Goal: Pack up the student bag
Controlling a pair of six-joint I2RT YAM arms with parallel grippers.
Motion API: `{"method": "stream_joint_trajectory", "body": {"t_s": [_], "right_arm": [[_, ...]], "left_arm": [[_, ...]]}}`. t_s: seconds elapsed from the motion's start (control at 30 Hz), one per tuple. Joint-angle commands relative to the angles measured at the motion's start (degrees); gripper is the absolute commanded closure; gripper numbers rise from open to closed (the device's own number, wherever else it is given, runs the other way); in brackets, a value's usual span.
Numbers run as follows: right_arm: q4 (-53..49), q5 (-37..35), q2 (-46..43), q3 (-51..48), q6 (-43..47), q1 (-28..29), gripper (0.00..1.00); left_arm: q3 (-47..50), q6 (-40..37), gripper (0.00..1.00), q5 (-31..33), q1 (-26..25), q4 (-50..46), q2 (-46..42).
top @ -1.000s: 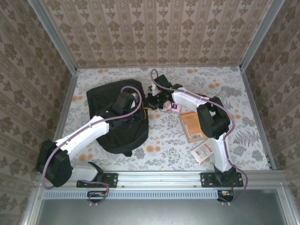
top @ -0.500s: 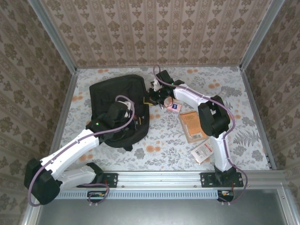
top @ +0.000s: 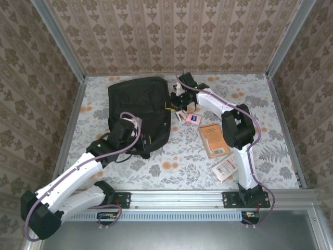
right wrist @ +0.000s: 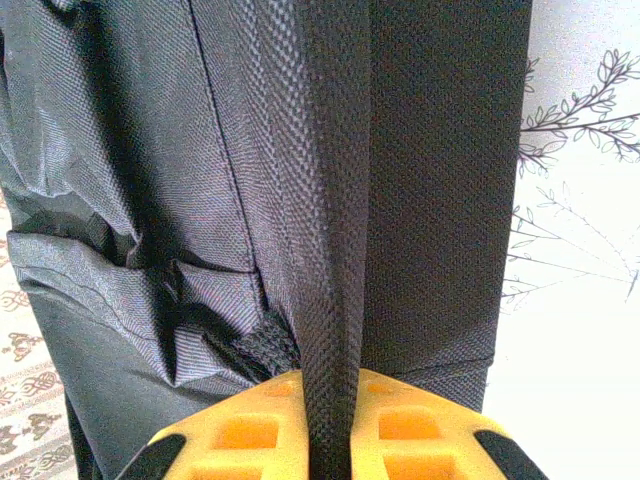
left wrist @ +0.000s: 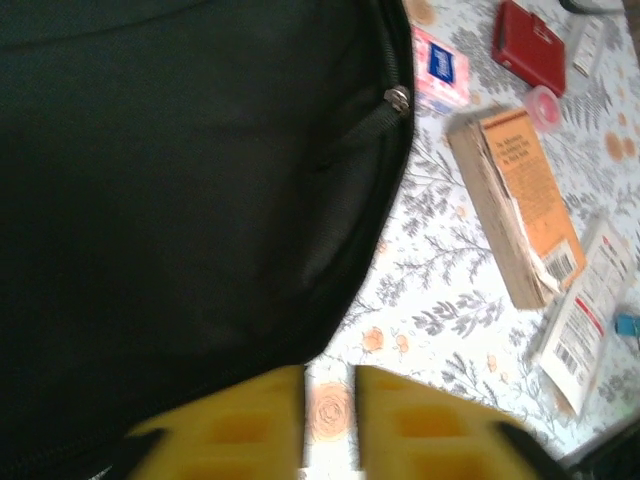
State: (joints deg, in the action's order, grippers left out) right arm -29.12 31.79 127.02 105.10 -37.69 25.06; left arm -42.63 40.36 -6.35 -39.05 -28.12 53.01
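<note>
The student bag (top: 138, 103), a large black fabric backpack, lies at the back left of the flowered table. My right gripper (top: 174, 101) is at its right edge, shut on a black webbing strap (right wrist: 330, 250) that runs up between the yellow fingers (right wrist: 420, 425). In the right wrist view the bag's grey-black fabric (right wrist: 150, 200) hangs creased to the left of the strap. My left gripper (top: 141, 138) is at the bag's near edge, and its yellow fingers (left wrist: 235, 420) stand slightly open. Only tablecloth shows in the gap of the left gripper (left wrist: 330, 385). The bag (left wrist: 180, 180) lies just beyond it.
To the right of the bag lie a small pink box (top: 192, 119), an orange book (top: 214, 139) and a white packet (top: 225, 169). In the left wrist view a red case (left wrist: 530, 45) lies beyond the pink box (left wrist: 440, 68). Patterned walls close in the table.
The bag has shifted toward the back and right with my right gripper holding its strap. My left arm has drawn back toward the near edge, let go of the bag and opened.
</note>
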Motion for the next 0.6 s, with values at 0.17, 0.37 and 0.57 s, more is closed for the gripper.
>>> {"method": "stream_joint_trajectory", "body": {"t_s": [0.17,0.37,0.57], "right_arm": [[7.26,3.46,-3.7,-5.37,-3.11,0.51,0.87],[9.76,3.63,-3.97,-6.86,-5.16,0.54,0.88],[10.6,3.2,-4.06,-6.93,-6.32,0.61,0.88]], "left_arm": [[0.18,20.33,0.39,-18.61,12.5,9.47,9.0],[2.05,34.3,0.38,-21.83,11.83,20.19,13.71],[2.5,39.19,0.39,-18.95,11.38,17.02,15.07]]}}
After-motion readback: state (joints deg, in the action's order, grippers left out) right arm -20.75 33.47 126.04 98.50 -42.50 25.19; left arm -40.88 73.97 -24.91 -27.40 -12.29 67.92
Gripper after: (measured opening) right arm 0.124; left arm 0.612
